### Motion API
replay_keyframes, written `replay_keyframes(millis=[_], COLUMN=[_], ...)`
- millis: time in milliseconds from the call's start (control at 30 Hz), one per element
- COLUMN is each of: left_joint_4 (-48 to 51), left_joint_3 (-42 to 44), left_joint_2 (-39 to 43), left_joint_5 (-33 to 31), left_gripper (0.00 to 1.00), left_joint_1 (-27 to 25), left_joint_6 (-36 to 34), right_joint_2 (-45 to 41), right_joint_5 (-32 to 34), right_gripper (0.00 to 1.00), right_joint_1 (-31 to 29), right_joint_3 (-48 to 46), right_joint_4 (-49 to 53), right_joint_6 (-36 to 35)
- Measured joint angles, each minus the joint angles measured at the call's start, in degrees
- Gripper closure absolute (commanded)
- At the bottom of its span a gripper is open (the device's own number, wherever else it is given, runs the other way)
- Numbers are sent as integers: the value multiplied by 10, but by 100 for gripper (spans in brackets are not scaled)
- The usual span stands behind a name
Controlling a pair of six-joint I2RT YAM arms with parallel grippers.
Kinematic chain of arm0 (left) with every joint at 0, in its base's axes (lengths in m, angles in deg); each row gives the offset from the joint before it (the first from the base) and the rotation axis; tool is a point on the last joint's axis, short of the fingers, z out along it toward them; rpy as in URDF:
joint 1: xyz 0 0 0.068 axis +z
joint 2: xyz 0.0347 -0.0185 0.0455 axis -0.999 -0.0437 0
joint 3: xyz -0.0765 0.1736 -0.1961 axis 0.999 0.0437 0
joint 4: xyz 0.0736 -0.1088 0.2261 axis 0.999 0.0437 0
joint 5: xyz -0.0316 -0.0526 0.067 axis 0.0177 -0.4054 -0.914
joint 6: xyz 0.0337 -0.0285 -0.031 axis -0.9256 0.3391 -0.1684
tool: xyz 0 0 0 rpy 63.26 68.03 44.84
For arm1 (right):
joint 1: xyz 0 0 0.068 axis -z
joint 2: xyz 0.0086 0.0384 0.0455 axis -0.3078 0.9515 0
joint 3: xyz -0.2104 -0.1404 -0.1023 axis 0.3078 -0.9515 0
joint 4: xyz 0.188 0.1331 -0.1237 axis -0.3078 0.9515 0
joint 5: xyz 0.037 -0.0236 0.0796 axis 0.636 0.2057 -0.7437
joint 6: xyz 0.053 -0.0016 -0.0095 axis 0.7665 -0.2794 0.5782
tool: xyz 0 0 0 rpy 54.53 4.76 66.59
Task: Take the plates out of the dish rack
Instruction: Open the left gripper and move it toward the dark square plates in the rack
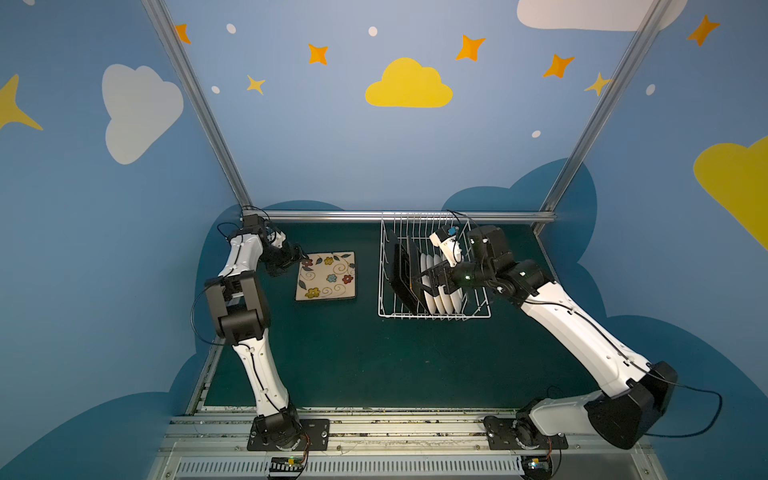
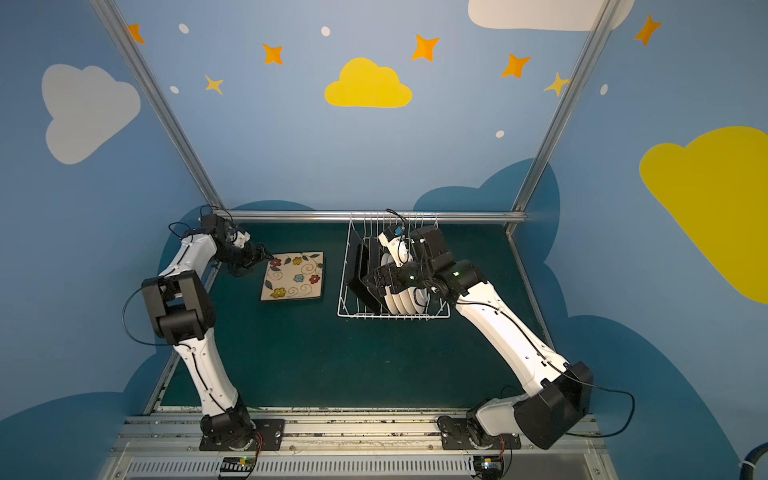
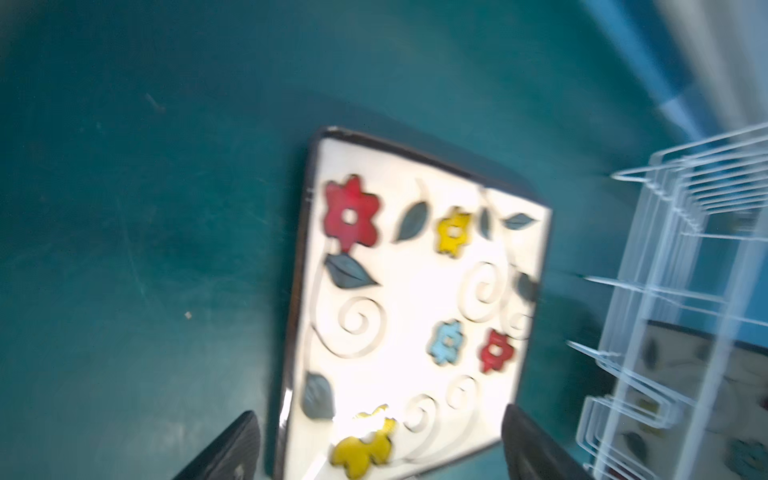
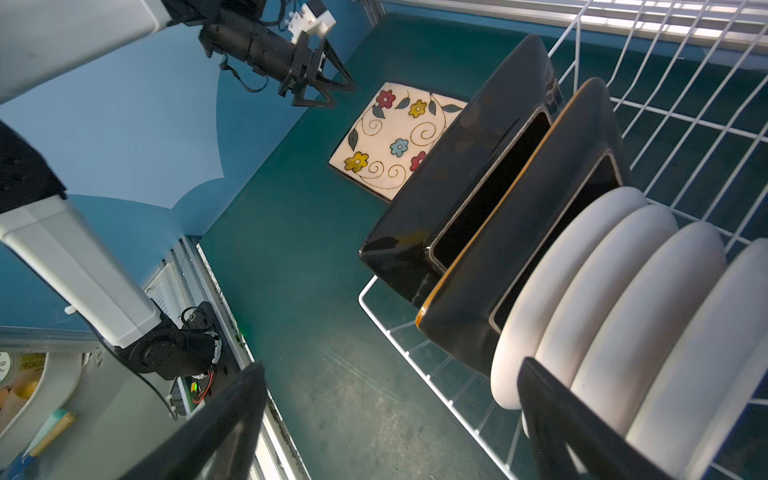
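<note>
My right gripper (image 4: 390, 365), jaws spread, over square plates (image 4: 519, 232); closing risks pinching two, nudging round white plates (image 4: 602, 299). Left gripper (image 1: 306, 262) jaws spread.

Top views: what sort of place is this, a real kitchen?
Probably a staged robot test booth, not a kitchen: cloud-painted walls, aluminium frame, and a dish rack on a green tabletop.
</note>
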Motion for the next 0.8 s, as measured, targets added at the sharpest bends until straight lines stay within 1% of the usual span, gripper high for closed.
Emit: replay_keyframes(millis=[167, 333, 533, 800], left_joint_4=[-24, -29, -39, -69], left_joint_3=[43, 53, 85, 180], left_joint_2=[95, 161, 247, 358], left_joint_5=[10, 27, 33, 23], left_gripper=[0, 0, 0, 0], left_joint_1=[-33, -62, -91, -165], left_joint_6=[14, 24, 34, 40], right_joint_2=[-21, -36, -68, -112], right_joint_5=[15, 31, 63, 113], right_gripper=[6, 6, 6, 6], right_joint_1=[0, 0, 0, 1], right_joint_3=[-10, -16, -54, -99], right_joint_4=[-8, -14, -26, -47], right_joint_6=[3, 2, -8, -7])
